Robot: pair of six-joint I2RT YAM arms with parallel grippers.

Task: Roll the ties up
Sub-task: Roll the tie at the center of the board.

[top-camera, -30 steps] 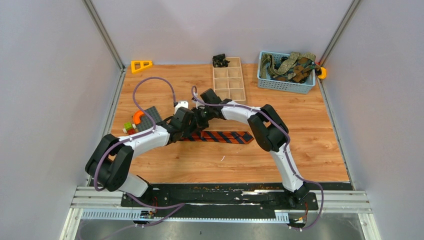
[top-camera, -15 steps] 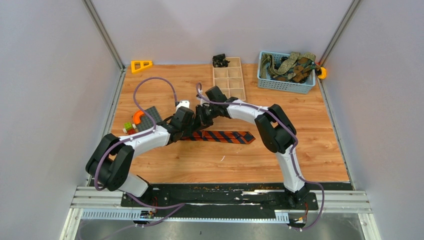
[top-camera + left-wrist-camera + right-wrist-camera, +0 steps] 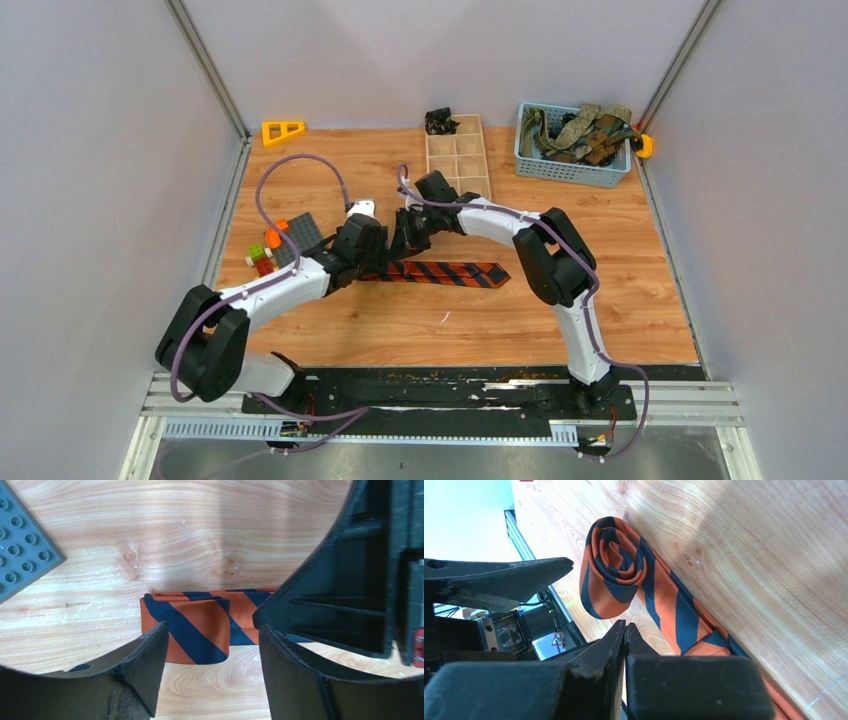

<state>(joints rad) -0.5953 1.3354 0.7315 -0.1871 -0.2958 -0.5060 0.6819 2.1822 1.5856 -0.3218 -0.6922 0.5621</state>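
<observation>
Left fingers (image 3: 147, 670): standing wide, one on either side of the rolled end; I see no squeeze on the cloth, so I take it they are not gripping
Right fingers (image 3: 616, 642): pressed together with nothing between them, tips low and just beside the roll; I can't tell whether they touch it
Roll (image 3: 611, 580): a few loose turns of orange and navy, the spiral plain to see from the right wrist camera
Striped tie (image 3: 450, 272): from the roll, the rest runs flat toward my right across the middle of the surface (image 3: 400, 320), pointed end furthest away
Done so far: by my reckoning only the start of this one tie is wound, and most of its length lies unrolled
Left on this tie: wind up the long flat stretch and tighten the turns
Basket (image 3: 572, 172): far right corner, heaped with olive and brown ties (image 3: 585, 128), none rolled that I can see
Wooden tray (image 3: 458, 165): most compartments look bare; a dark bundle (image 3: 438, 121) sits at its far left corner, too small for me to say what it is
Risk: with nothing clamping it, I'd expect the loose roll to slacken
</observation>
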